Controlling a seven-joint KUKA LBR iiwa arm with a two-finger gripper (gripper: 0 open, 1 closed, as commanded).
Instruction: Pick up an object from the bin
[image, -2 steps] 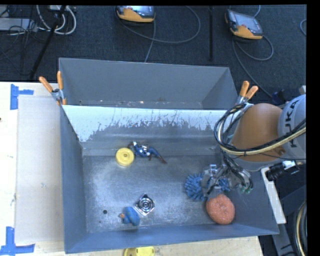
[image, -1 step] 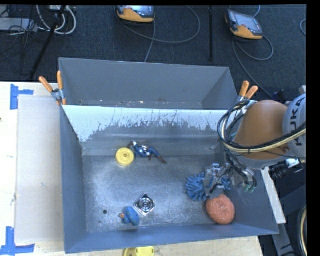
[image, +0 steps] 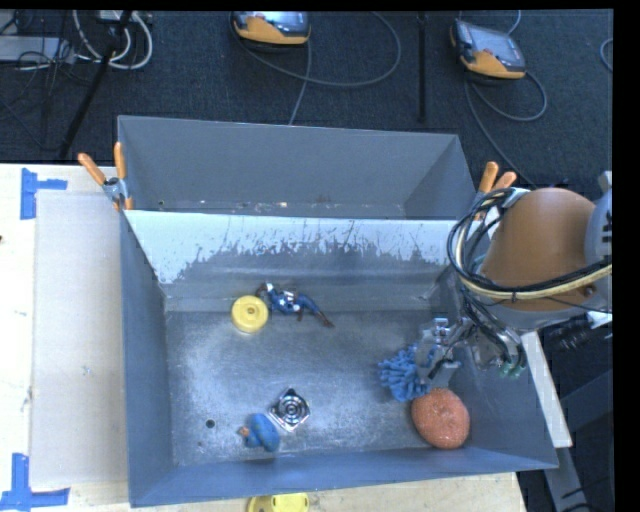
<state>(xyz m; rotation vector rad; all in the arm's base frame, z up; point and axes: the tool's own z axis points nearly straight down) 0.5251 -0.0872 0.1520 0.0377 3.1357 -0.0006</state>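
Observation:
My gripper (image: 441, 352) hangs low at the right side of the bin, right against the upper right edge of a blue frilly, tufted thing (image: 402, 374) on the bin floor. Whether it has hold of that thing I cannot tell. Just below and to the right of the tuft lies a rough reddish-brown ball (image: 440, 418), near the bin's front right corner.
A yellow round disc (image: 250, 314) lies at the back left with a small blue and dark toy figure (image: 293, 303) beside it. Near the front wall sit a shiny silver round piece (image: 290, 409) and a blue lump (image: 263, 433). The arm's orange dome and cables overhang the right rim.

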